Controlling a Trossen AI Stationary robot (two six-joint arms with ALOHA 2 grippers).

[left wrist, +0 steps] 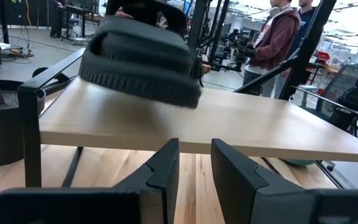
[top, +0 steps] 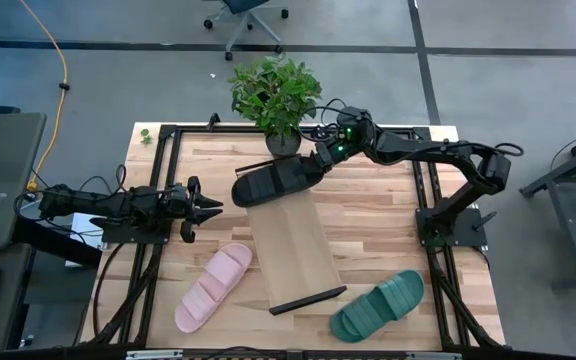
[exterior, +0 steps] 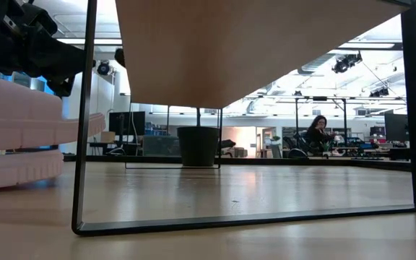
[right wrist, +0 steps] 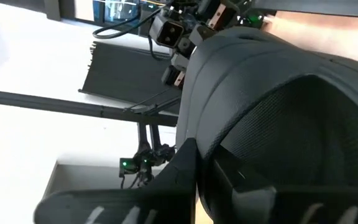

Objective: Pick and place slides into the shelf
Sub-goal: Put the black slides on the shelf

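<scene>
The black slide [top: 273, 182] hangs over the far end of the shelf [top: 293, 245], a light-wood plank with black end bars. My right gripper [top: 320, 158] is shut on the slide's strap. In the left wrist view the black slide [left wrist: 142, 59] sits just above the plank [left wrist: 229, 127]; I cannot tell whether they touch. The pink slide [top: 213, 285] lies sole-down on the table left of the shelf. The green slide [top: 378, 305] lies sole-down to its right. My left gripper [top: 208, 208] waits open at the table's left. My right gripper pinches the black slide's strap at the edge nearest its arm. One finger [right wrist: 180, 167] lies outside the strap and the other beneath it. The fingers reach in nearly level from the table's far right. The slide juts out leftward, slightly tilted.
A potted plant [top: 276, 95] stands at the table's far edge, just behind the shelf's far end and the held slide. Black frame rails [top: 163, 180] run along the table's sides. People show in the room beyond the table.
</scene>
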